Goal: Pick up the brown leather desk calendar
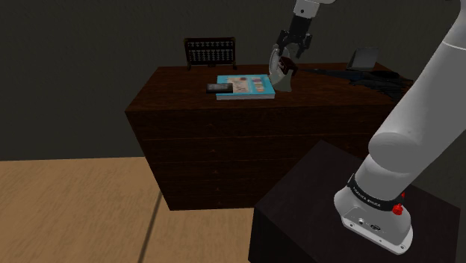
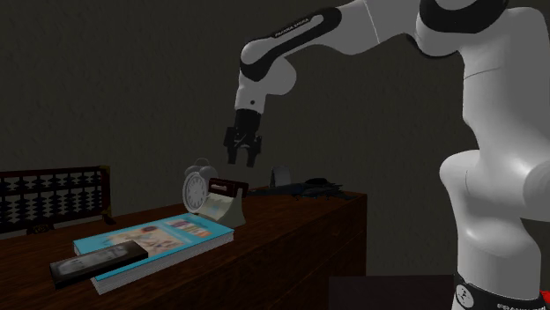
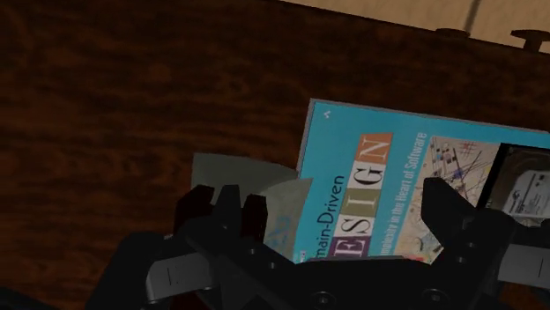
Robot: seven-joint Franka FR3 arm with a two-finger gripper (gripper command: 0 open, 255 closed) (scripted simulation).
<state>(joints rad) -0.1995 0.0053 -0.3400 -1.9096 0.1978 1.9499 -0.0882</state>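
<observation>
The desk calendar (image 2: 225,198) is a small dark brown stand with pale pages. It stands upright on the dark wooden desk (image 1: 224,142), at the corner of a blue book (image 2: 154,239). My gripper (image 2: 242,158) hangs just above it, open and not touching it. In the shoulder view the gripper (image 1: 290,51) points down at the calendar (image 1: 287,75). Seen from the wrist, the calendar (image 3: 242,180) lies close to one of the fingers (image 3: 207,220) of the gripper (image 3: 335,229), and the other finger stands far off over the book (image 3: 397,185).
A black device (image 2: 97,262) lies on the blue book. A round alarm clock (image 2: 196,187) stands right behind the calendar. An abacus (image 1: 210,54) sits at the desk's back edge, and dark clutter (image 1: 373,78) lies at the shoulder view's right. My stand (image 1: 314,217) is in front.
</observation>
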